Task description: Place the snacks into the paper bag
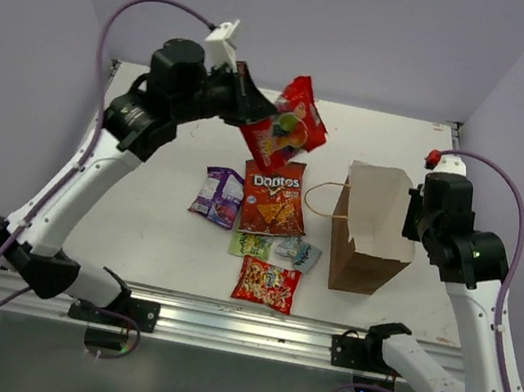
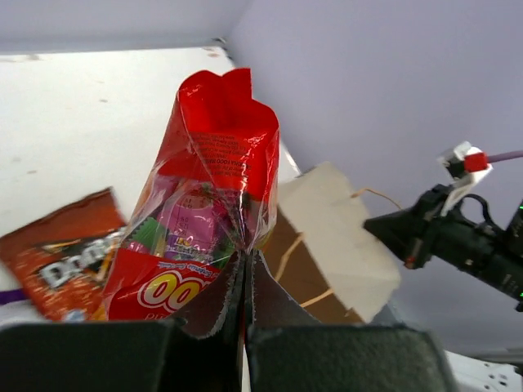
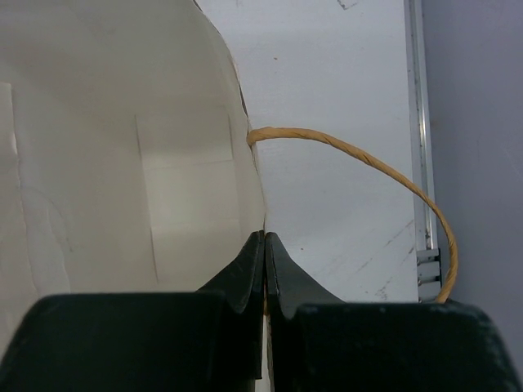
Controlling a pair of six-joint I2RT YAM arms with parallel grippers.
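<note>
My left gripper [image 1: 253, 110] is shut on the red multicoloured candy packet [image 1: 286, 124], holding it in the air left of the paper bag; in the left wrist view the packet [image 2: 208, 188] hangs from the jaws [image 2: 245, 263]. The brown paper bag [image 1: 372, 231] stands open at the right. My right gripper [image 1: 411, 214] is shut on the bag's right rim [image 3: 163, 163], beside a loop handle [image 3: 392, 175]. On the table lie the Doritos bag [image 1: 274, 197], purple packet [image 1: 219, 196], green packet [image 1: 251, 245], pale blue-white packet [image 1: 297, 252] and red-orange packet [image 1: 267, 284].
The bag's other handle [image 1: 322, 199] loops out toward the Doritos. A metal rail [image 1: 240, 319] runs along the table's near edge. Lilac walls close in the back and sides.
</note>
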